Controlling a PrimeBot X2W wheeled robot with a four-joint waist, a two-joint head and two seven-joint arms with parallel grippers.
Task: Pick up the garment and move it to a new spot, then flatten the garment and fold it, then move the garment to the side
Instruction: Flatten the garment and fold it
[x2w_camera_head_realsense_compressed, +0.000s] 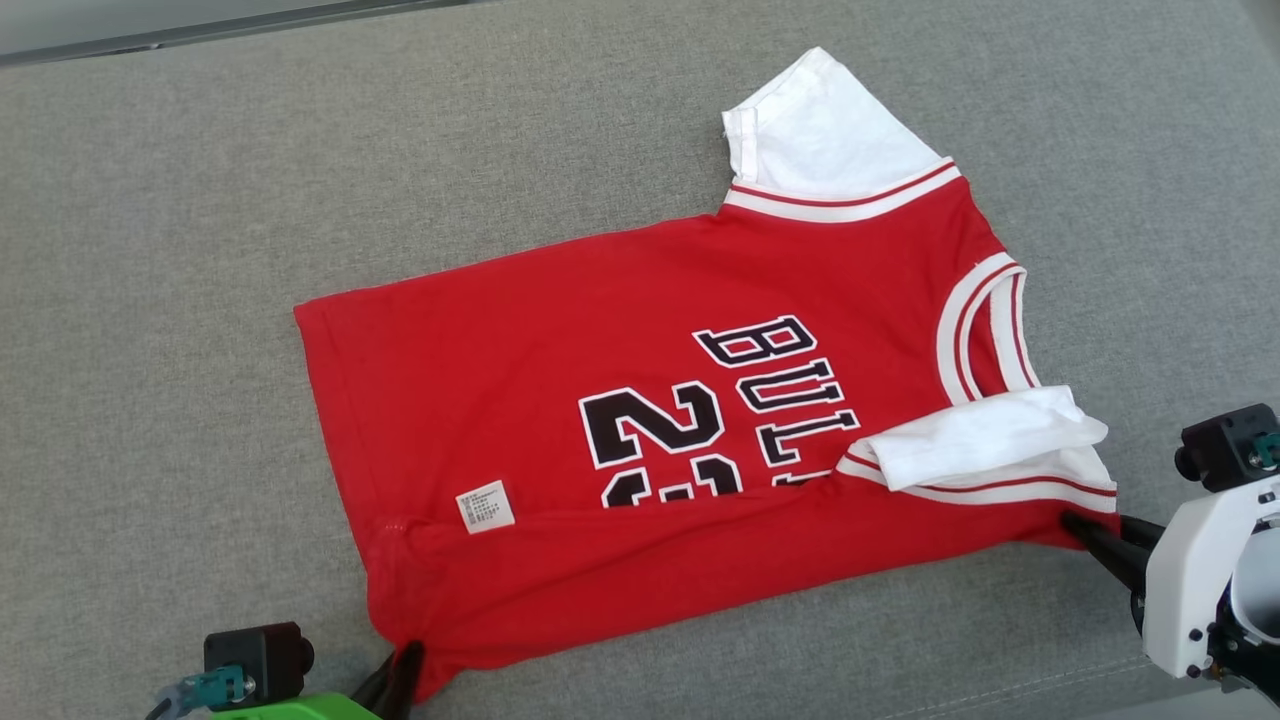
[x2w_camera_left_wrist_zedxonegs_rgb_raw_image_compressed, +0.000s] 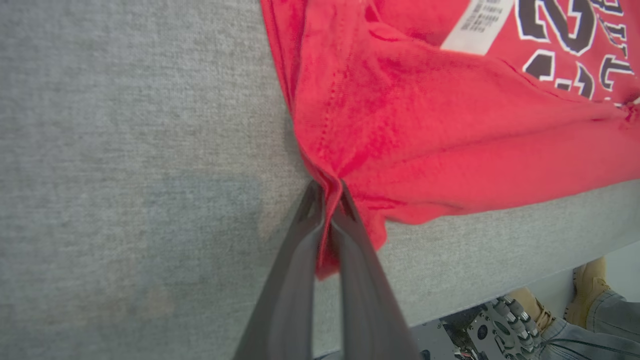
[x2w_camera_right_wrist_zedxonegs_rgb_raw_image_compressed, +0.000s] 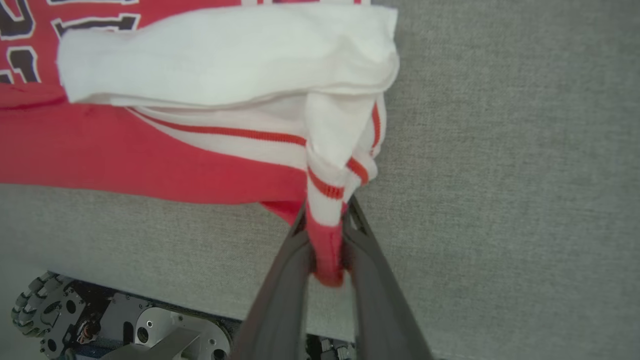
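Grip: your left gripper and right gripper pinch the lower corners of the jersey.
Done: looks spread flat.
Left: folding, moving aside.

Red jersey with white sleeves, red-and-white striped trim, black white-outlined lettering and white label; heathered grey bench.

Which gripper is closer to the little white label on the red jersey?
Left. The left gripper pinches the jersey at its hem corner, near the label; the right gripper grips the near armhole edge.
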